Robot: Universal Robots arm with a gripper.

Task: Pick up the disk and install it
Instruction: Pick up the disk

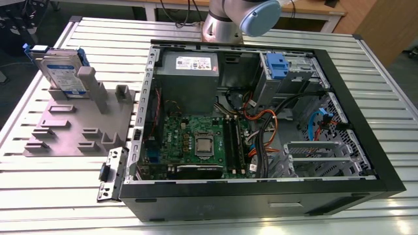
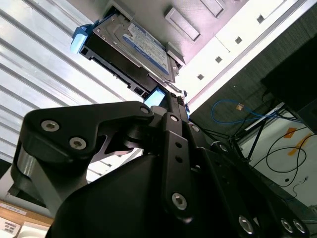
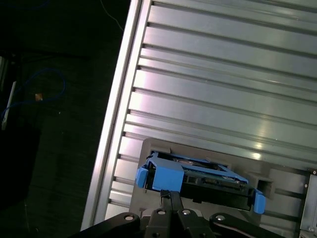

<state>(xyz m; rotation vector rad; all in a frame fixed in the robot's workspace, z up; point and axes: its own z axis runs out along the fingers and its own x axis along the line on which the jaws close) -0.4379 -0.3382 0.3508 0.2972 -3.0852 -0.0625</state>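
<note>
The disk point(image 1: 63, 69) is being held upright in a slot of the grey fixture point(image 1: 65, 128) at the exterior view's left, with the open computer case point(image 1: 228, 200) to its right. In the first wrist view, the gripper point(image 3: 171, 194) is being seen with fingers pressed together, nothing gripped, just beside the disk's blue bracket point(image 3: 167, 176).

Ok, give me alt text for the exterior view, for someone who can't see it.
An open black computer case lies on its side on a slatted metal table, motherboard and cables exposed. On the exterior view's left, the disk stands upright in a grey fixture plate; the robot arm shows beyond the case.
</note>
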